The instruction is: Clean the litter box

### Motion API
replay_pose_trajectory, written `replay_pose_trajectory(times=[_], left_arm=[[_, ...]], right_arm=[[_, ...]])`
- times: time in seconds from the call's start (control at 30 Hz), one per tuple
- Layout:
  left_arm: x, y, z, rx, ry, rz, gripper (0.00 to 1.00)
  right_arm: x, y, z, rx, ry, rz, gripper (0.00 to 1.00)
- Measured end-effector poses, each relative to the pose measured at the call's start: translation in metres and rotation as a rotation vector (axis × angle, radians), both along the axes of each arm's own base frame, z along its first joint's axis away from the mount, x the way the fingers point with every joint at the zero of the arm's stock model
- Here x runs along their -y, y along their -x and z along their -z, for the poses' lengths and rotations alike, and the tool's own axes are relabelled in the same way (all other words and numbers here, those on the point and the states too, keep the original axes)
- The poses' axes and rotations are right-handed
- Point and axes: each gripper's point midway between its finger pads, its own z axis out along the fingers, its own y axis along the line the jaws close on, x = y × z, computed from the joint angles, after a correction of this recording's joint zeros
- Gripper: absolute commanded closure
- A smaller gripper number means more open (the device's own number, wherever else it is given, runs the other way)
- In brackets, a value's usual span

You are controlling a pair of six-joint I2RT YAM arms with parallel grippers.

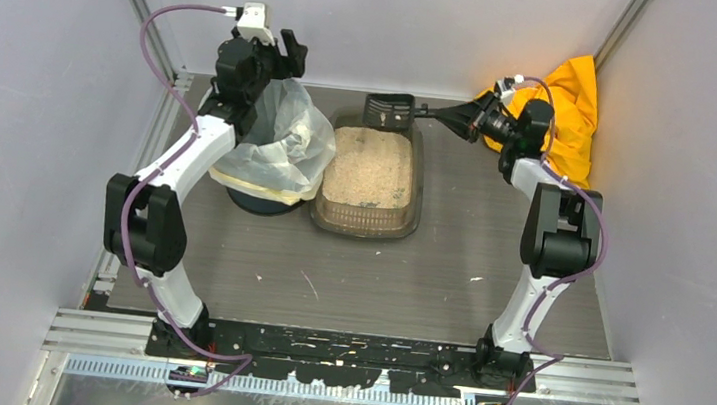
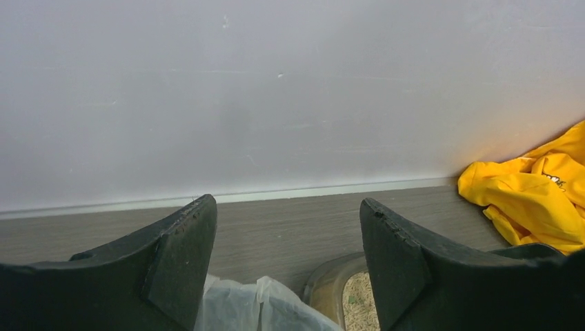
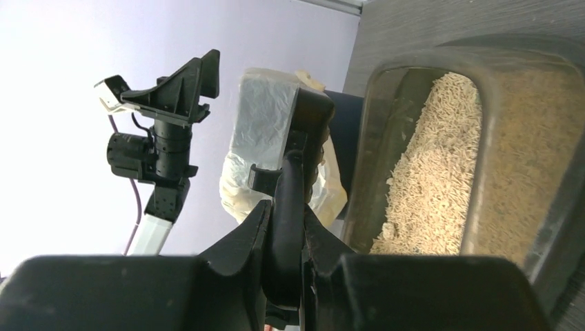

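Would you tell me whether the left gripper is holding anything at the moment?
No, the left gripper is open above the bag, with nothing clasped between its jaws.

Left arm (image 1: 189, 150) and right arm (image 1: 538, 181) were white tubes with chunky black joints, a purple cable (image 1: 143, 39) looping along each. Left gripper (image 2: 286, 203) was matte black, with wedge-shaped fingers (image 2: 183, 255) and a small white box (image 1: 253, 23) behind it.
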Motion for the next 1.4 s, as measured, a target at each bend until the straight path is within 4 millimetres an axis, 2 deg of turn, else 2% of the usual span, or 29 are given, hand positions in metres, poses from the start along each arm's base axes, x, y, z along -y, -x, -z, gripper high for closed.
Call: replay_pose_trajectory(times=[0.1,0.2,0.43,0.53,0.6,0.77,0.93,1.1,1.3,1.4], left_arm=[[-0.007,0.002,-0.001,-0.018,0.009,-0.034,0.23],[-0.022,0.004,-0.011,-0.026,0.016,-0.086,0.23],[-0.086,0.028,-0.051,0.016,0.03,-0.25,0.22],[-0.109,0.044,-0.056,0.026,0.031,-0.307,0.22],[-0.121,0.055,-0.053,0.019,0.024,-0.338,0.22],[-0.128,0.066,-0.034,-0.019,-0.013,-0.357,0.22],[-0.13,0.072,-0.015,-0.058,-0.064,-0.362,0.22],[-0.133,0.08,-0.016,-0.06,-0.07,-0.37,0.22],[-0.136,0.081,-0.018,-0.056,-0.066,-0.377,0.22],[-0.137,0.081,-0.018,-0.056,-0.065,-0.381,0.22]], right_arm=[[-0.012,-0.005,-0.011,-0.009,0.023,-0.024,0.99],[-0.03,-0.009,-0.033,0.03,0.06,-0.055,0.99],[-0.074,-0.005,-0.105,0.179,0.096,-0.132,0.99],[-0.096,-0.001,-0.133,0.247,0.093,-0.168,0.99],[-0.108,0.0,-0.144,0.273,0.088,-0.189,0.99],[-0.137,0.002,-0.146,0.277,0.086,-0.243,0.99],[-0.163,0.007,-0.125,0.236,0.143,-0.292,0.99],[-0.181,0.01,-0.112,0.254,0.253,-0.31,0.99],[-0.196,0.023,-0.119,0.355,0.367,-0.317,0.99],[-0.207,0.032,-0.114,0.406,0.43,-0.326,0.99]])
